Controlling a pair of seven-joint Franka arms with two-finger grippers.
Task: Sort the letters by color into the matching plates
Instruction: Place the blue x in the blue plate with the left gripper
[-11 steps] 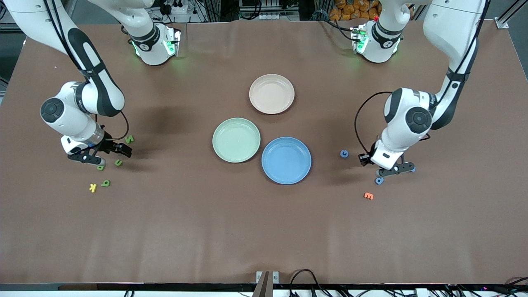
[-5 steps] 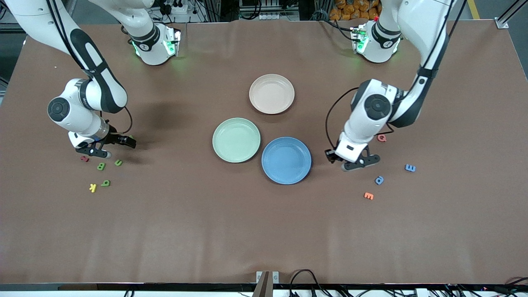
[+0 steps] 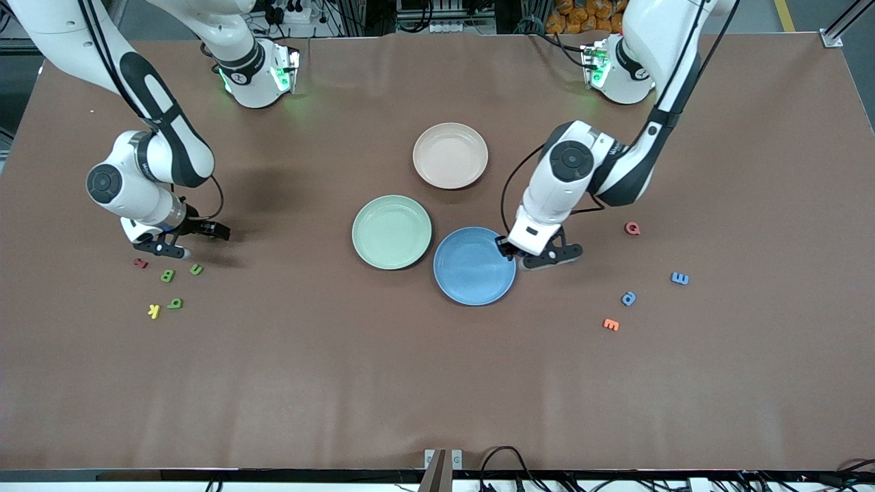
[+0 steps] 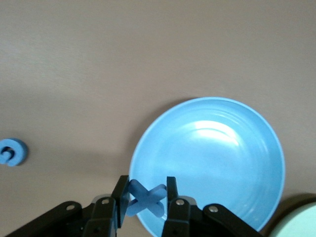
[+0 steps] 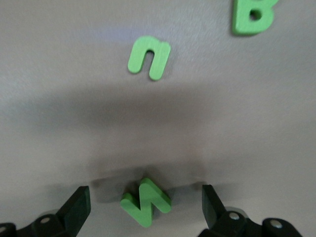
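Left wrist view shows the left claw (image 4: 144, 200) pinching a blue X (image 4: 144, 199) right over the rim of the blue plate (image 4: 237, 163), held there, I judge, for a drop into the matching colour. The plate is bare, so there is room inside. The green plate (image 3: 392, 231) sits close to the blue plate at the edge toward the right arm's end. The right claw (image 5: 145, 205), spread wide, straddles a green Z (image 5: 146, 201) on the counter (image 3: 437, 369), well apart from the blue plate; a green n (image 5: 149, 57) and B (image 5: 252, 16) lie near.
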